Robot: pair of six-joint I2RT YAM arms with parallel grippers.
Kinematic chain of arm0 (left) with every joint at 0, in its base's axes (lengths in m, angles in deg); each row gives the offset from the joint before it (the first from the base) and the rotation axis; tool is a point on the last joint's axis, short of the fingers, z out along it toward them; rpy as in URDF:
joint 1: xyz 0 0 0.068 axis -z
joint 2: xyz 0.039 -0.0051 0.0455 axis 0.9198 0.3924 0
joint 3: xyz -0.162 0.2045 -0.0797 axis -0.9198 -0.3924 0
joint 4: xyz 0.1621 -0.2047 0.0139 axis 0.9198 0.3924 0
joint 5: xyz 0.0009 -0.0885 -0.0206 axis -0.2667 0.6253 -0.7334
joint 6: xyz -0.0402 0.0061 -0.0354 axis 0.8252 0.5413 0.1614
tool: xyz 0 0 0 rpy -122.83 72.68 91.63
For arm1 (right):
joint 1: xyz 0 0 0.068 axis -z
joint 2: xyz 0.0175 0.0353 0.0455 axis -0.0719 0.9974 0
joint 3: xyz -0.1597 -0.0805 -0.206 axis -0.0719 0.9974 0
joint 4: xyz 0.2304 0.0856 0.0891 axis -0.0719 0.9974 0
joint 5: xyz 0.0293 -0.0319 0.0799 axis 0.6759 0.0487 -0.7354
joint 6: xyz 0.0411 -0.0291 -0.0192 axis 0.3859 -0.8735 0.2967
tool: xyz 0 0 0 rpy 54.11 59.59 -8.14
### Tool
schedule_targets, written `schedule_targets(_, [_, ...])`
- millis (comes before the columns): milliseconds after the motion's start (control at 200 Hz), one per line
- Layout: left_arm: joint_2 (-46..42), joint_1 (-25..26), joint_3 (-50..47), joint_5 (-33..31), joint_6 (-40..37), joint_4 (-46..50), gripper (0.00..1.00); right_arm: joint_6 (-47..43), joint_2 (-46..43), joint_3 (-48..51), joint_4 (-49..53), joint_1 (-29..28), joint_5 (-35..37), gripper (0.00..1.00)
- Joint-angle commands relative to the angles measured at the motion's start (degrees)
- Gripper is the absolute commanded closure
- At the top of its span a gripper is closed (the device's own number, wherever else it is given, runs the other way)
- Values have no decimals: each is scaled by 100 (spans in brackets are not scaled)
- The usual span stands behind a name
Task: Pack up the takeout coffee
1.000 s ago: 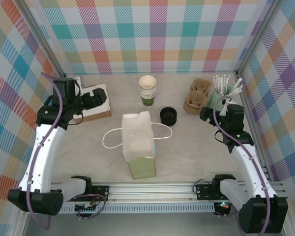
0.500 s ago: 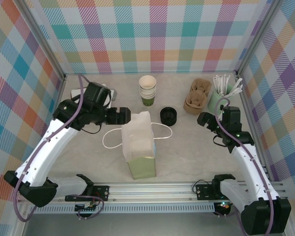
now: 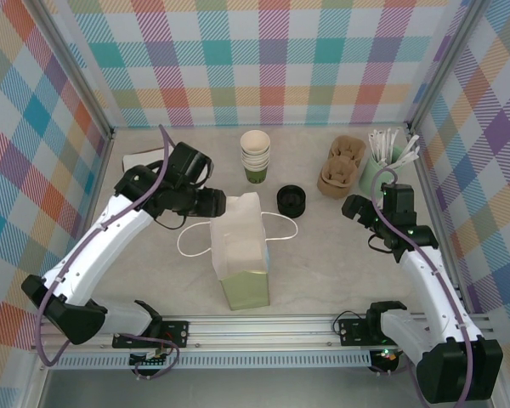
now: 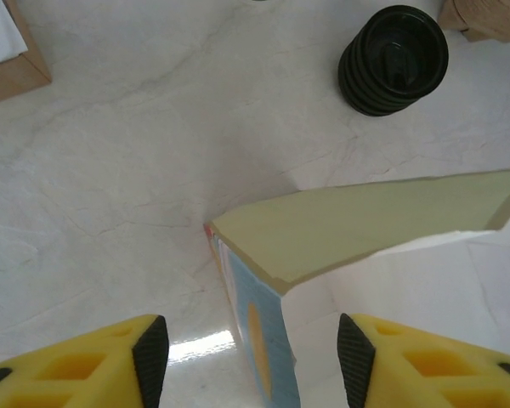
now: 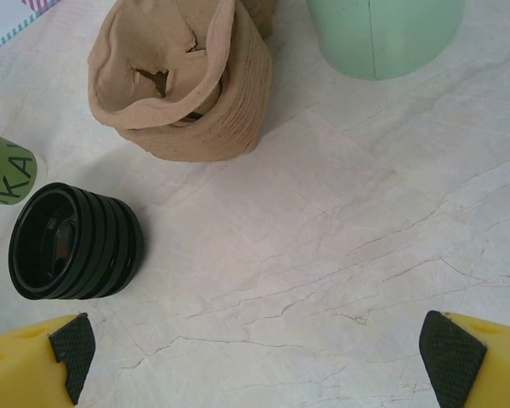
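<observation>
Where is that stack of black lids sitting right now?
In the top view, the stack of black lids sits mid-table, just right of the white paper bag and near the stacked paper cups.

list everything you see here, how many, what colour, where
white and green paper bag: one, white loop handles, upright at table centre
stack of cream-rimmed paper cups: one stack, bottom cup green, behind the bag
stack of round black plastic lids: one stack, black, right of the cups
stack of brown pulp cup carriers: one stack, brown, back right
pale mint cup of white sticks: one, mint, far back right
brown flat board: one, white on top, back left
pale marbled table: one
left claw: yellow, black pads, open, either side of the bag's edge
right claw: yellow, black pads, open, near the lids
</observation>
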Motion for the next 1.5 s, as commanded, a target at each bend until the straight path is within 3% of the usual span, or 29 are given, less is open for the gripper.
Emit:
schedule_targets(0, [74,74,-4,-12,-47,97,52,74,22,-131,32,-43,57,0])
schedule_targets(235, [158,75,103,-188,-112,193,83,55,61,-168,15,-51,90,0])
schedule_targets(405, [186,69,340,-517,-240,307,100,31,106,-224,15,-52,100,0])
schedule_targets(540, [235,30,633,-861,-413,405,100,13,106,-235,35,-52,101,0])
schedule_targets(810, [453,-516,1232,-744,-842,402,100,-86,57,-313,205,-53,125,0])
schedule_targets(1495, [1713,-2425,2119,851,-1093,-602,100,-153,44,-370,381,-54,185,0])
